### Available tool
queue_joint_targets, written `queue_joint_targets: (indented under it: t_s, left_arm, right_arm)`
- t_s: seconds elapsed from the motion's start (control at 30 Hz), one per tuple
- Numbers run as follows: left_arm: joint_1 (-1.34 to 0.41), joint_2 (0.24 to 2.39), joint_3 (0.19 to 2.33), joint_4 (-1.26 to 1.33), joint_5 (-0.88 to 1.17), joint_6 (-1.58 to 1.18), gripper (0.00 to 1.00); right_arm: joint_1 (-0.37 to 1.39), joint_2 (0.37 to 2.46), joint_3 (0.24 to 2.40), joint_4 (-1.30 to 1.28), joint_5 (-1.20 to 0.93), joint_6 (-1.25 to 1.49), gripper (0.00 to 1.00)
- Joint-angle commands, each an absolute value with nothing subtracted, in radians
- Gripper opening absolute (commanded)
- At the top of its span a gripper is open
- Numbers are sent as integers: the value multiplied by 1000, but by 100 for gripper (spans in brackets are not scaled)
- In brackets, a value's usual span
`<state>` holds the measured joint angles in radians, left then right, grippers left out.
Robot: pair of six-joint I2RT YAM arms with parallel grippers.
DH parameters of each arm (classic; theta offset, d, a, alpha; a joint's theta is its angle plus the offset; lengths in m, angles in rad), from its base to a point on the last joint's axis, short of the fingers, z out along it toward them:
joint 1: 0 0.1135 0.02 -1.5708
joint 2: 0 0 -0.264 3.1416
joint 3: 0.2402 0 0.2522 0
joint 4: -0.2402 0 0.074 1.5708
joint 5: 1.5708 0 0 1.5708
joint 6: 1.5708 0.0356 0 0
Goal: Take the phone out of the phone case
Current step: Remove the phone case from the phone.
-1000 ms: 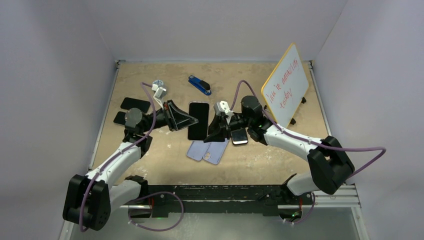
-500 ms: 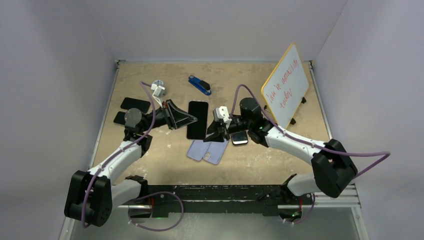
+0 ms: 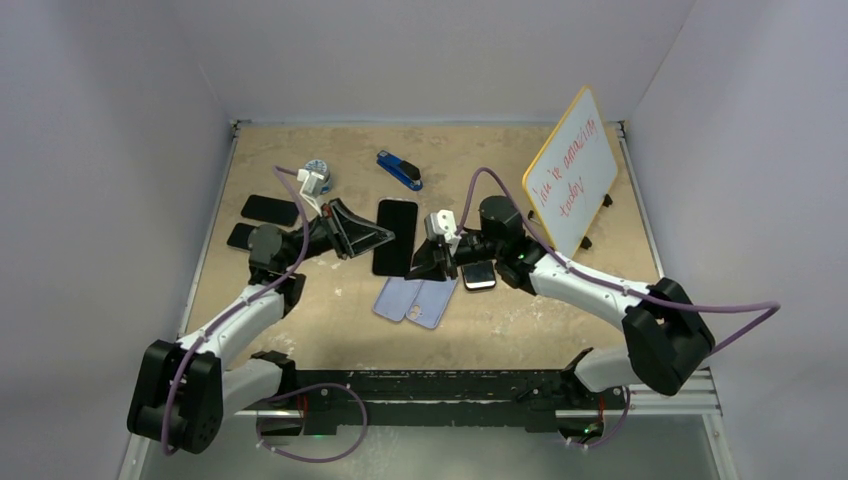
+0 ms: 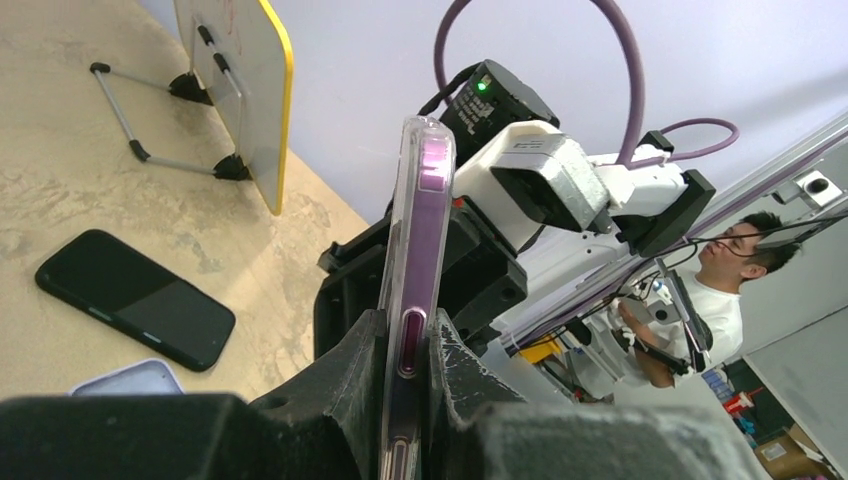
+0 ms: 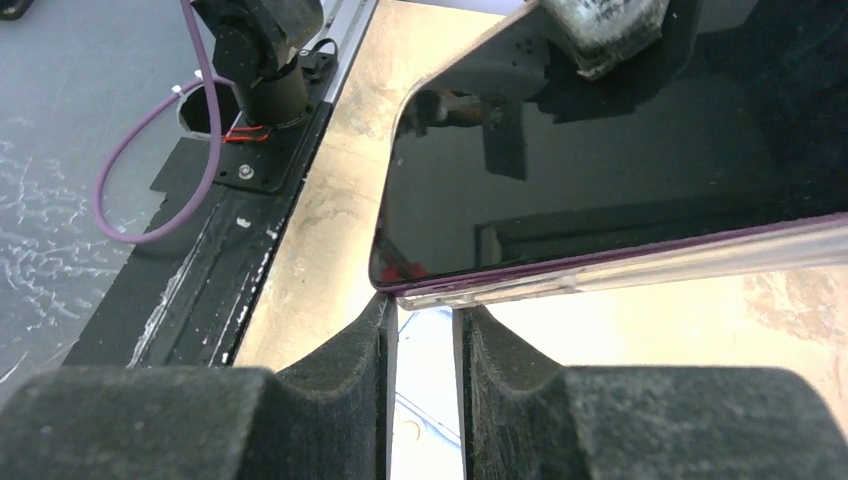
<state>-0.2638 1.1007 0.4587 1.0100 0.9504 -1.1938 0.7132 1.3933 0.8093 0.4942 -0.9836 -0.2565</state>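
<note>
Near the middle of the tan desk, two pale blue phone cases lie flat and touching, with bare desk between them and the near edge. Just beyond, a bare black phone lies beside the right pincer, whose pads are narrowly parted with nothing seen between them, just under a corner of the purple phone in its clear plastic case. The left pincer is clenched on that phone's long edge, holding it over the desk's middle, black glass up, seated in the case. A yellow-rimmed whiteboard stands at the far right corner.
</note>
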Motion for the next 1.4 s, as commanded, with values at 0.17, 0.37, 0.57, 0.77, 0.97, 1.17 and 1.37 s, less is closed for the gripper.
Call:
queue_joint_targets:
  t_s: [0.17,0.37,0.57,0.77,0.97,1.17,1.37]
  left_arm:
    - [-420,1082,434,1069,958,-1310,0]
    - [-425,1059,415,1033,934,-1295,0]
    - [-425,1024,419,903,897,-1148,0]
    - [-425,1066,394,954,938,-1142,0]
    - [-426,1052,345,954,925,-1148,0]
    - [-429,1036,337,936,945,-1145,0]
    - [-431,1019,307,908,917,-1140,0]
  right_arm:
    - [720,1434,882,731,-674,-224,0]
    - [711,1456,891,783,-659,-124,0]
    - [702,1413,815,927,-754,58,0]
    - [687,1375,784,1023,-788,255,6]
    - [650,1373,780,1155,-771,424,10]
    - [600,1428,782,1325,-747,596,10]
    - [596,1454,792,1428,-765,676,12]
